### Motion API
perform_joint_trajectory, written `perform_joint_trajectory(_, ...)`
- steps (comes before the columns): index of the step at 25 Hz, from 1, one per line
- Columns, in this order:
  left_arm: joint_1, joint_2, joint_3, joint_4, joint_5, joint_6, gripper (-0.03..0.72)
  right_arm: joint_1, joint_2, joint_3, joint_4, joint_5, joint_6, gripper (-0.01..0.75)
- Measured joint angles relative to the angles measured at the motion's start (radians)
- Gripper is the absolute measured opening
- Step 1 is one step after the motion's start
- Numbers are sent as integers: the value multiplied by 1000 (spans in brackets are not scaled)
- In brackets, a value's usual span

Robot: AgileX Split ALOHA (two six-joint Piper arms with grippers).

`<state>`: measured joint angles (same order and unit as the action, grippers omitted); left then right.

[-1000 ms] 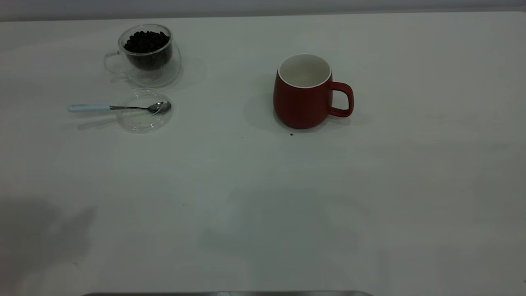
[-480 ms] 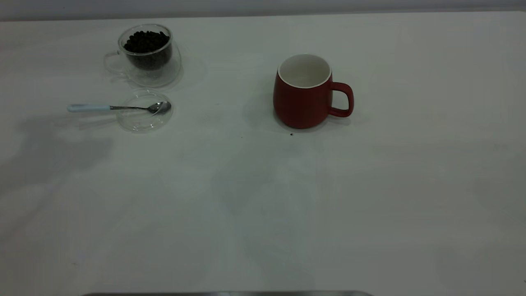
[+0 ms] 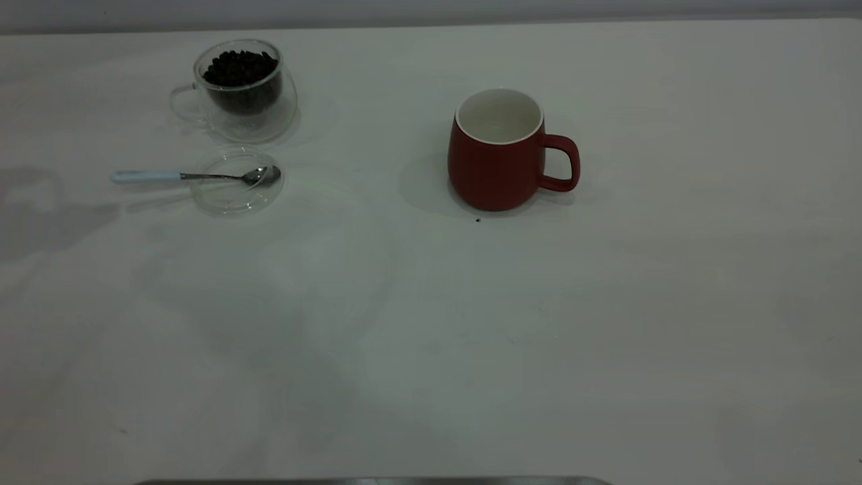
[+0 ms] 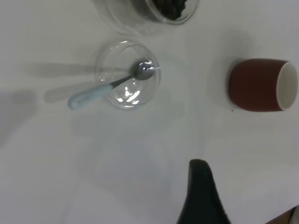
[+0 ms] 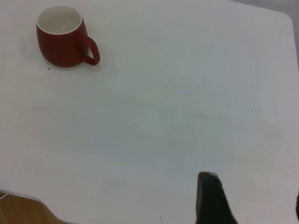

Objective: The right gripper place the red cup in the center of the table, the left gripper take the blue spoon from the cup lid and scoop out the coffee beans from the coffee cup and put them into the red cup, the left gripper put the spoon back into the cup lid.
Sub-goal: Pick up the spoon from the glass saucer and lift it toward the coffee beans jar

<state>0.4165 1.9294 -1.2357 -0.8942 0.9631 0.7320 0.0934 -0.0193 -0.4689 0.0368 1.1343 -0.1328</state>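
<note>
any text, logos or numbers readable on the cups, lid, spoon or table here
None: no word, label, brand, number or sign can be read in any view.
red cup: plain red outside, plain white inside.
coffee cup and cup lid: clear glass, unmarked.
blue spoon: plain handle.
table: only a few tiny dark specks.

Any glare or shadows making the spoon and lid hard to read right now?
Exterior view: the cup lid is faint against the table, with soft grey shadows at the left edge; the blue spoon reads clearly. Left wrist view: a bright glint inside the lid, spoon bowl shiny, spoon shadows on the table, the left gripper's finger blurred.
</note>
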Motion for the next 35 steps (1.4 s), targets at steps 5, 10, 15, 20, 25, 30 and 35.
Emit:
perform_joint_trajectory(5,5,141,0,-7,0,66,569,0,0,0,0,0,0,459)
perform_joint_trajectory(10,7,265,-1,-16,-35,91,569,0,0,0,0,0,0,459)
perform_joint_trajectory(15,9,347,-5,-80,-79,167,568,0,0,0,0,0,0,459)
perform_joint_trajectory(20,9,420,-7,-209,-88,314,568,0,0,0,0,0,0,459)
perform_joint_trajectory(25,19,466,-8,-279,-117,380,568,0,0,0,0,0,0,459)
perform_joint_trajectory(30,28,489,-9,-295,-154,399,566,0,0,0,0,0,0,459)
perform_joint_trajectory(35,28,518,-9,-376,-128,473,566,0,0,0,0,0,1,459)
